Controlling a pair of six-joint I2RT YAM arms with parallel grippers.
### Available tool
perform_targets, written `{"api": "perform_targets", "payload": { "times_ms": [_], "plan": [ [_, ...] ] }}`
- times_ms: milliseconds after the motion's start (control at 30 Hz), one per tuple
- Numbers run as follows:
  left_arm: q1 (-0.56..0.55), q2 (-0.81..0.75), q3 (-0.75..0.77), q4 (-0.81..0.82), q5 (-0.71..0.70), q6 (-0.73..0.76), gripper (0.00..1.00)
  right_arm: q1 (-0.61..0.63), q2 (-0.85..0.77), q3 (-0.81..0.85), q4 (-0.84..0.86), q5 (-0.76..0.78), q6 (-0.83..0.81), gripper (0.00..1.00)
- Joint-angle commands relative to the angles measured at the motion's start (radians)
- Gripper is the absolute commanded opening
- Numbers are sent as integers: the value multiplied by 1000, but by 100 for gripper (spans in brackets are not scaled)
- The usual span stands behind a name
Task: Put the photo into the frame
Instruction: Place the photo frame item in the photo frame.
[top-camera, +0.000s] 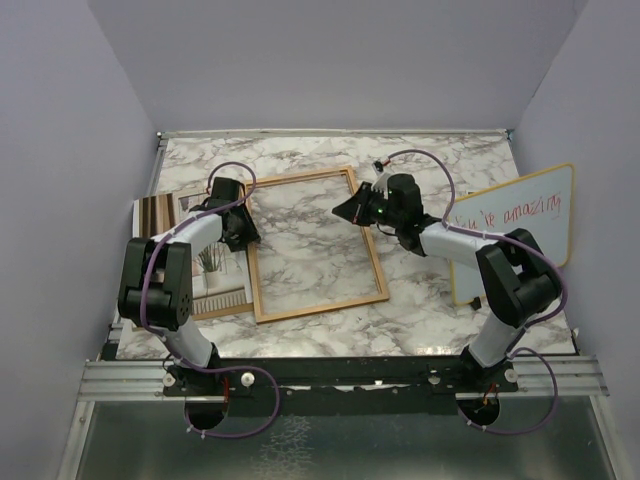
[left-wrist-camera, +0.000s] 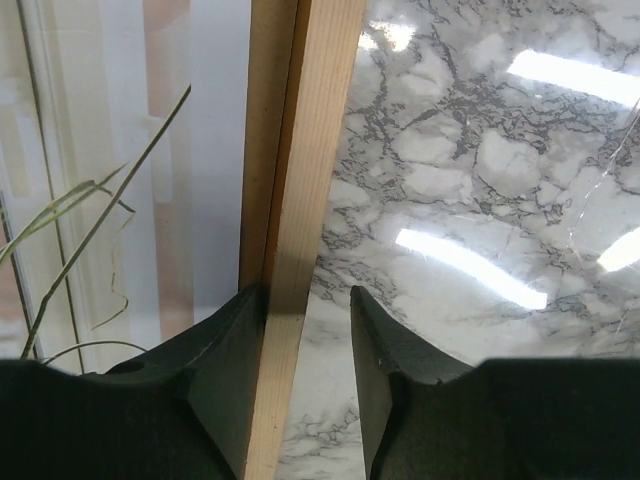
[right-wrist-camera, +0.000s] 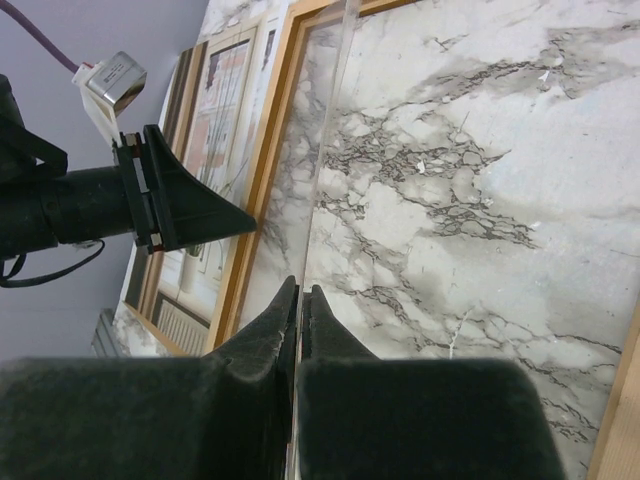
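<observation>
Left gripper, wrist view: my fingers are spread either side of the frame's wooden rim. The left one touches the wood and the right one stands off with a gap. Just past that rim lies the photo, flat, its grass blades showing. I can't tell if its edge tucks under the wood.

Right gripper, wrist view: its fingers are pressed nearly together on a thin clear pane, seen edge-on, running away toward the frame's far rim. Only this camera shows me that pane; from the top I can't make it out.

The top view gives me the layout: the frame lies on the marble table, the photo sits outside its left side under my left arm, and a whiteboard is off to the right.
</observation>
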Motion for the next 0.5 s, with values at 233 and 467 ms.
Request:
{"api": "perform_targets", "payload": {
  "times_ms": [233,467],
  "plan": [
    [-6,-76,43,-56,29,27,34,3,-14,-60,181,-25,-68,1],
    [-6,-45,27,-57,40,29,29,2,-15,-89,231,-23,-59,1]
  ]
}}
